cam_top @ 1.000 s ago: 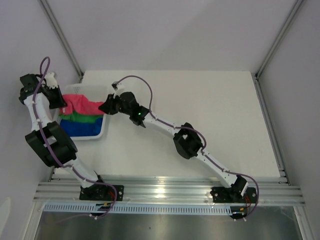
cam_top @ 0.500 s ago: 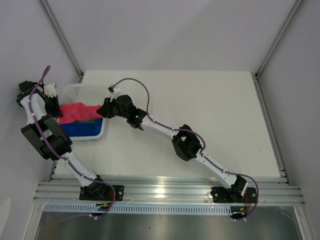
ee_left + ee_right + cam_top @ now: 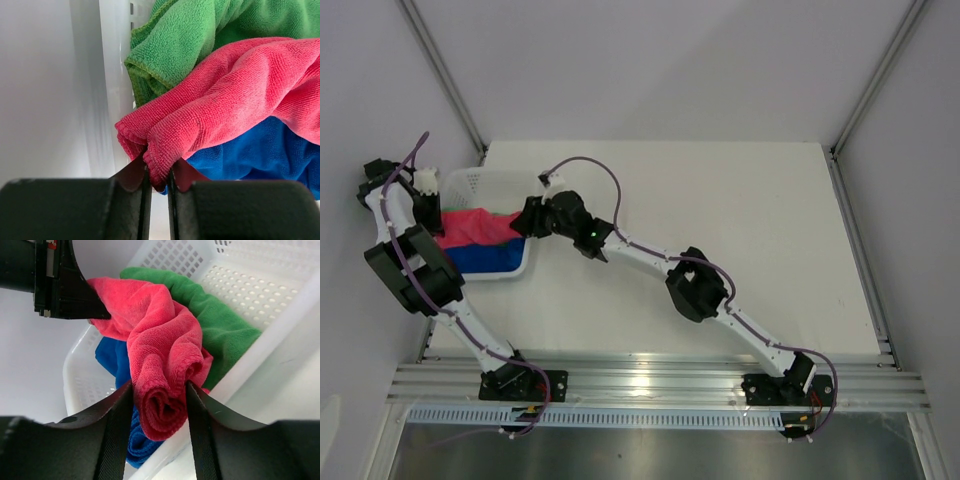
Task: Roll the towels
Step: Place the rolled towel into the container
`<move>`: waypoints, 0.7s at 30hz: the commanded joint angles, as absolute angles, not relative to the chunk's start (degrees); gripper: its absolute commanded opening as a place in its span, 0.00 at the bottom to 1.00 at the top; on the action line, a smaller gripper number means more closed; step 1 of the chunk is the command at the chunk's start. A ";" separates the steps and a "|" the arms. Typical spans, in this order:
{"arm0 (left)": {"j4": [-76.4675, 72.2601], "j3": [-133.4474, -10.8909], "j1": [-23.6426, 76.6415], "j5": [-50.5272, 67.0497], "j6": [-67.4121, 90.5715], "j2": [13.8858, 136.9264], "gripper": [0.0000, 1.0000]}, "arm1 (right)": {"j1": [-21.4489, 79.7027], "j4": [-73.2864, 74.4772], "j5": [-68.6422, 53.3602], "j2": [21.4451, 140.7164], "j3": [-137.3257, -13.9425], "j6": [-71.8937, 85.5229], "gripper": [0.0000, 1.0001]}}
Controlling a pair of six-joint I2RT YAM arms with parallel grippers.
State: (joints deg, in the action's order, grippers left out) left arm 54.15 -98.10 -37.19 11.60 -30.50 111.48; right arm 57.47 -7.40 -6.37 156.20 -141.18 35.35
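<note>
Towels (image 3: 478,243) are all lying in the white mesh basket (image 3: 480,181), which is resting on the table (image 3: 740,200). You are seeing three of them. The pink-red towel (image 3: 160,335) is lying on top, stretching across the basket from its left wall to its right rim. The blue towel (image 3: 485,259) is filling the basket's near half beneath it. The green towel (image 3: 190,35) is bunching toward the basket's far side, and from overhead the pink-red one is almost entirely covering it.

Your left claw (image 3: 158,172) is reaching in at the basket's left wall. Its jaws are pressing nearly together on the hem of the pink-red towel, pinching a thin fold of cloth and lifting that end a little above the blue towel.

Your right claw (image 3: 160,386) is hanging over the basket's right rim with its fingers (image 3: 120,425) standing apart. A thick, curled fold of the pink-red towel is filling the gap and touching both fingers — you cannot tell whether they are squeezing it or only flanking it. In the right wrist view the left claw's dark tip is showing at the towel's other end, just inside the basket's far-left part.
</note>
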 commanded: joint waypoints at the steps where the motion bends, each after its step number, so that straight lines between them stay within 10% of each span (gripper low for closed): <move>1: 52.91 -100.37 -36.92 9.49 -32.52 112.41 0.18 | 56.60 -5.63 -3.25 151.53 -138.17 36.30 0.50; 21: 54.14 -102.22 -35.42 7.73 -31.46 107.14 0.53 | 56.34 -6.59 2.72 140.89 -130.43 30.15 0.56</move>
